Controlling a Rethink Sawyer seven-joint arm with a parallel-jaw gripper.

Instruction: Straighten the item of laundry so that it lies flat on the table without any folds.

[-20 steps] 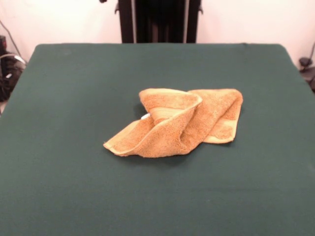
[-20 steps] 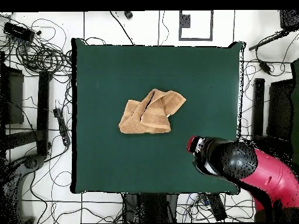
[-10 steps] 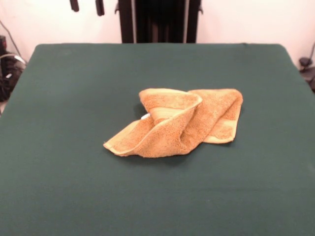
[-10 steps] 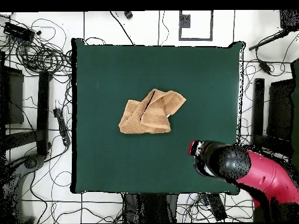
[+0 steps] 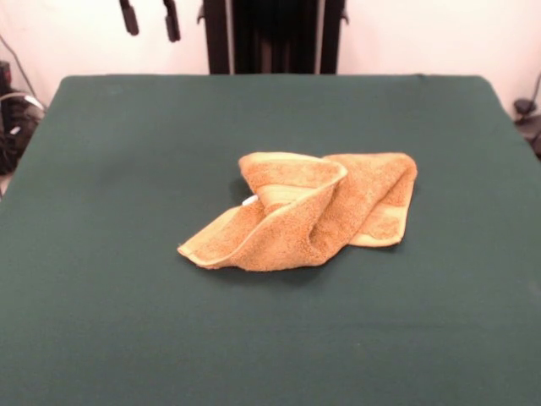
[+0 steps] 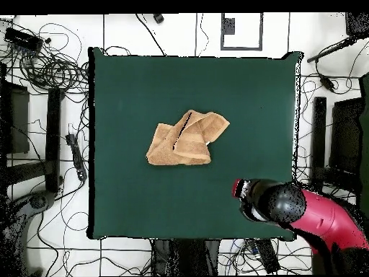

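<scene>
- The towel [image 5: 306, 210] is lying crumpled near the middle of the green worktop [image 5: 110, 279], a little right of centre in the front view; in the overhead view the towel [image 6: 187, 138] is sitting just above the middle of the worktop [image 6: 245, 94].
- Judging by this, the task is sitting at its very start: nothing is flattened yet. One flap is folding up and over the middle, forming a raised ridge, and a second layer is showing beneath it at the right.
- A small white tag [image 5: 249, 200] is peeking out at the left of the ridge, tucked under the fold.
- What is left, as I read it, is all of the work: lifting the upper flap off, pulling the corners apart, and smoothing the layers into one sheet.
- In the front view the bundle's long axis is running from lower left to upper right, its pointed corner aiming at the lower left of the frame and its broader end lying at the right.
- In the overhead view the same axis is running from lower left to upper right too, with the narrow end reaching toward the upper right.
- The pincer [image 5: 150, 19] is hanging at the upper left of the front view, its two dark fingers [image 5: 129, 17] standing apart with clear space between them, gripping nothing.
- It is sitting well apart from the towel, above the worktop's far edge.
</scene>
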